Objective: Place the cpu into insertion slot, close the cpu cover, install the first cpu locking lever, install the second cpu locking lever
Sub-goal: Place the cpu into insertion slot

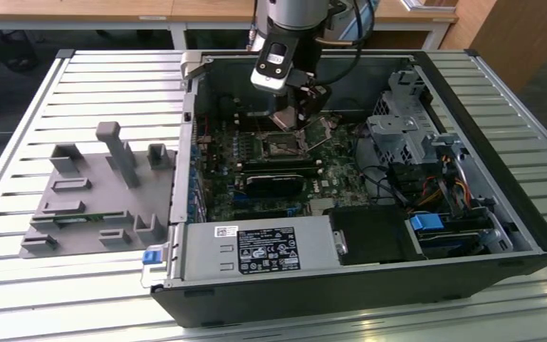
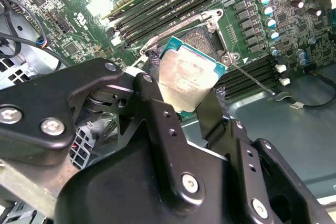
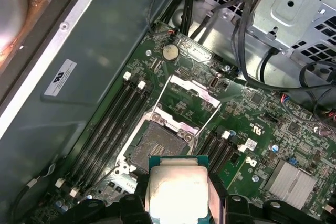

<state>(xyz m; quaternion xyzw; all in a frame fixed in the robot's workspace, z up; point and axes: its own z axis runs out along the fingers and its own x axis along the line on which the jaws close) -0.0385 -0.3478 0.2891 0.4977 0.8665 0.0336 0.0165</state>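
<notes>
The cpu (image 3: 178,190) is squeezed by its edges in the gripper (image 2: 181,100) and held over the green board (image 3: 252,129), close to the insertion slot (image 3: 157,148) (its dark middle is bare). Just beyond the slot, the cpu cover (image 3: 191,95) is flipped open. The board is kept inside the open computer case (image 1: 350,296).

My fingers (image 2: 157,124) were black; cpu (image 2: 186,77) top mottled silver-grey, rim teal. Board (image 3: 252,129) green, slot (image 3: 157,148) dark, cover (image 3: 195,86) silver.
</notes>
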